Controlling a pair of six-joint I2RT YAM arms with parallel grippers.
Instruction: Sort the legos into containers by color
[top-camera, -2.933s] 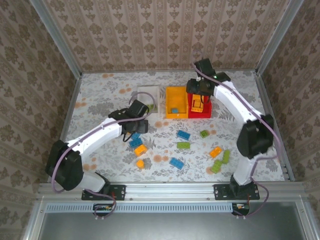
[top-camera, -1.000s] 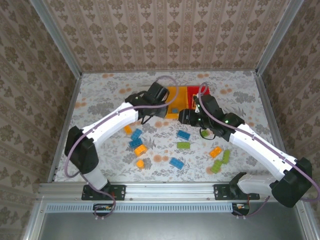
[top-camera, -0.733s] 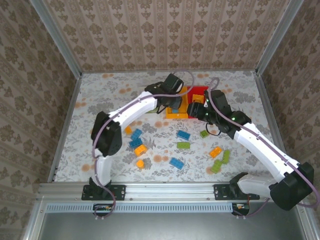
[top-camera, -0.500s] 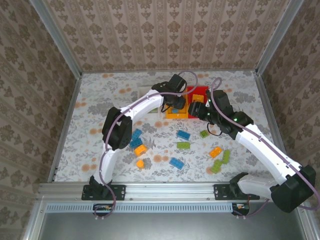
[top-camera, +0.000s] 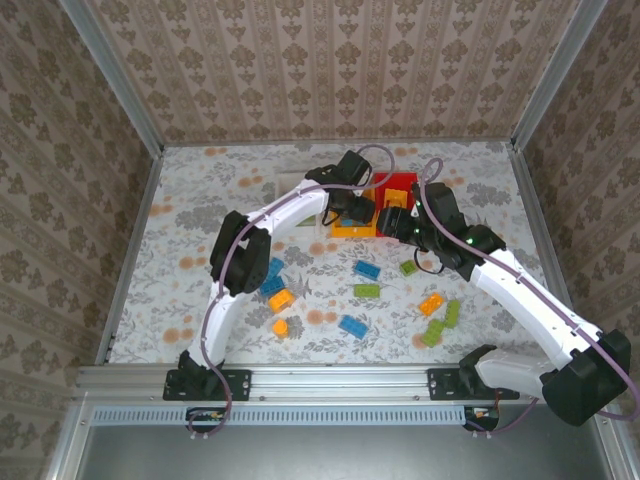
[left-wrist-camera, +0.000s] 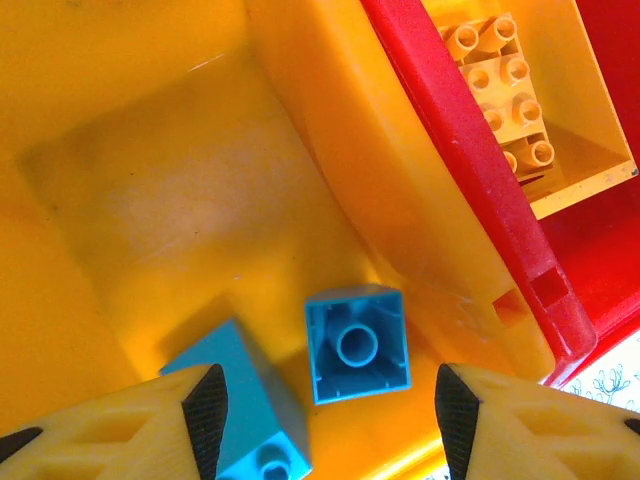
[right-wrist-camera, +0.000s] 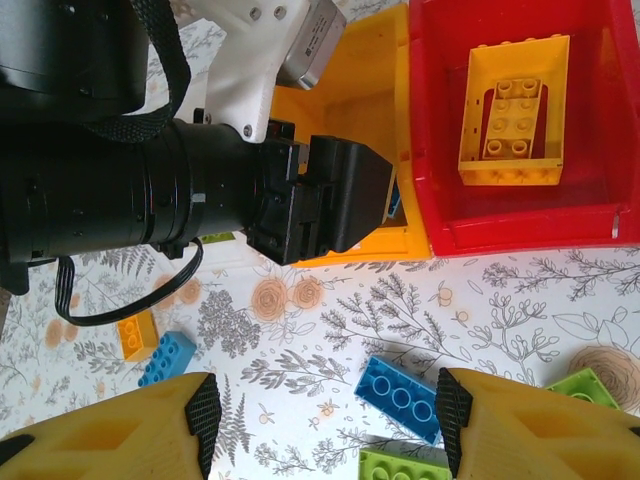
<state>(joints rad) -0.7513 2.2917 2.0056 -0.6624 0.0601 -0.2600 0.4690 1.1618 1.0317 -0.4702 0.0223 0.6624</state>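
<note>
The left gripper (left-wrist-camera: 328, 402) hangs directly over the yellow-orange open plastic bin (left-wrist-camera: 150, 230), its jaws spread wide and holding nothing. Two small blue studded plastic bricks lie on that bin's floor. The overturned blue brick (left-wrist-camera: 357, 343) shows its hollow underside, and the second blue brick (left-wrist-camera: 238, 395) lies just beside it, partly under one finger. The red open plastic bin (right-wrist-camera: 520, 208) stands against the yellow-orange bin's right wall and holds a larger orange studded brick (right-wrist-camera: 510, 110).

The right gripper (right-wrist-camera: 328, 422) hovers just outside the yellow-orange bin's near wall, also wide open and empty. A loose blue flat brick (right-wrist-camera: 402, 398) lies hollow side up on the floral table cover (right-wrist-camera: 330, 320) beneath it. More lime green, blue and orange bricks are scattered on the near side of the yellow-orange bin, so the sorting looks well short of done.

These bricks are probably light, rigid and smooth-sided. A pinch across the two long flat walls, centred and low, should hold best. A grip on a corner or over the studs could let a brick twist and pop free.
</note>
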